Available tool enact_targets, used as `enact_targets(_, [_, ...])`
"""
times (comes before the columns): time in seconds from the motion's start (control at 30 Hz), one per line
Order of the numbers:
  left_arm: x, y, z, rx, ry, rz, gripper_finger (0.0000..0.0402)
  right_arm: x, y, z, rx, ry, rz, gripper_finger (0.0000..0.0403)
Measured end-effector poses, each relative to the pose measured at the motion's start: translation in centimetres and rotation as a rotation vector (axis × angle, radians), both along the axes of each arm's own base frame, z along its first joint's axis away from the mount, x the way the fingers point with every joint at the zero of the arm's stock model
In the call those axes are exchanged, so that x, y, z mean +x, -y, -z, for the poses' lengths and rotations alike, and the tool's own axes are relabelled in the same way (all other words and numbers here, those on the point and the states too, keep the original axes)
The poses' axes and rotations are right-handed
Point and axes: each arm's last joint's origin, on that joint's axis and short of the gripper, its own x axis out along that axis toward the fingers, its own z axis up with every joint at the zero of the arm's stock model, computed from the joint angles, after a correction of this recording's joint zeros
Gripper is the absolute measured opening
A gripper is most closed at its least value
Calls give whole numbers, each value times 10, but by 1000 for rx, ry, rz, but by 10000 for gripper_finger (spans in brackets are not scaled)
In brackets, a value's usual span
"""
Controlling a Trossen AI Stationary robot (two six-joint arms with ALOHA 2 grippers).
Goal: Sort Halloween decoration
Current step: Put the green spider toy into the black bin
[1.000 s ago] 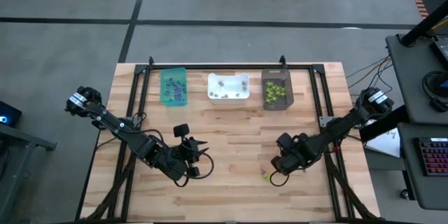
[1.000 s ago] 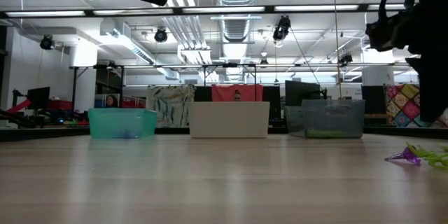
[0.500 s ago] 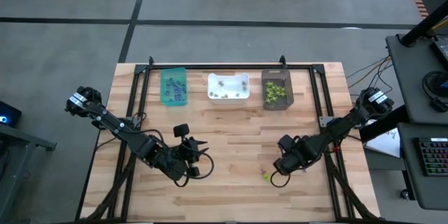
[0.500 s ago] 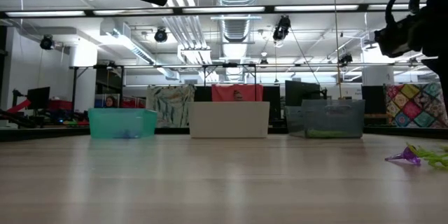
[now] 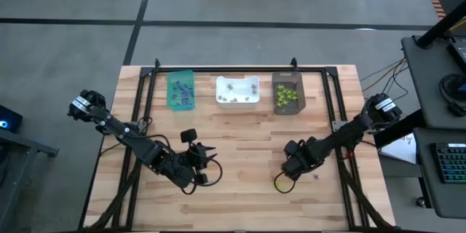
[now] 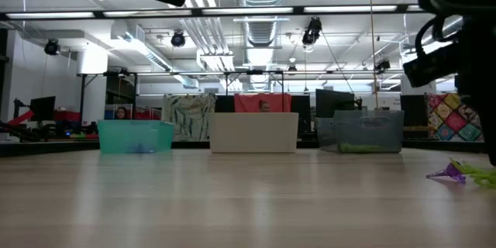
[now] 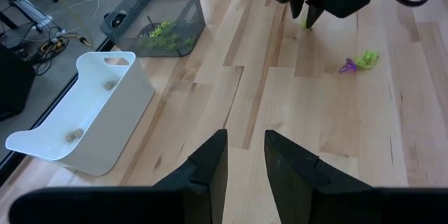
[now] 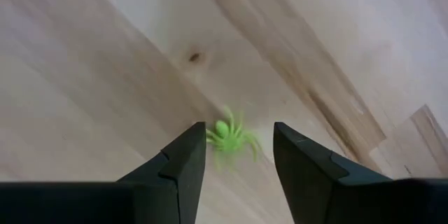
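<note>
Since the earlier frame the right gripper has shifted left and spread its fingers over a lime-green spider on the table. Picking is in hand; next, probably, descend and pinch. The left gripper waits, part-open, empty.

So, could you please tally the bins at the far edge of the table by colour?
Teal bin: 1
White bin: 1
Dark bin: 1
Total: 3
</note>
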Motion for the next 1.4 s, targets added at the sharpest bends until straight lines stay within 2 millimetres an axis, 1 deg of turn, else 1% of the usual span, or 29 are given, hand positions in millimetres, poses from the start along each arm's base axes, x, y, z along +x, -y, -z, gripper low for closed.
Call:
enact_targets(0.17, [0, 0, 0, 3, -1, 2, 78, 3, 3, 5, 22, -36, -80, 148])
enact_targets(0.27, [0, 0, 0, 3, -2, 2, 78, 5, 4, 6, 28, -33, -89, 133])
enact_targets(0.33, [0, 0, 0, 3, -2, 1, 78, 6, 5, 6, 30, -28, -87, 116])
enact_targets(0.63, [0, 0, 0, 3, -2, 2, 78, 6, 5, 6, 30, -23, -79, 18])
enact_targets(0.8, [0, 0, 0, 3, -2, 2, 78, 5, 5, 0, 36, -3, -73, 13])
enact_targets(1.0, [0, 0, 0, 3, -2, 2, 78, 12, 8, -19, 43, 80, -71, 13])
enact_targets(1.13, [0, 0, 0, 3, -2, 2, 78, 25, 18, -41, -15, 188, -97, 13])
enact_targets(1.27, [0, 0, 0, 4, -2, 2, 78, 44, 42, -70, -122, 258, -118, 13])
enact_targets(1.4, [0, 0, 0, 4, -1, 2, 78, 59, 80, -99, -256, 253, -129, 13])
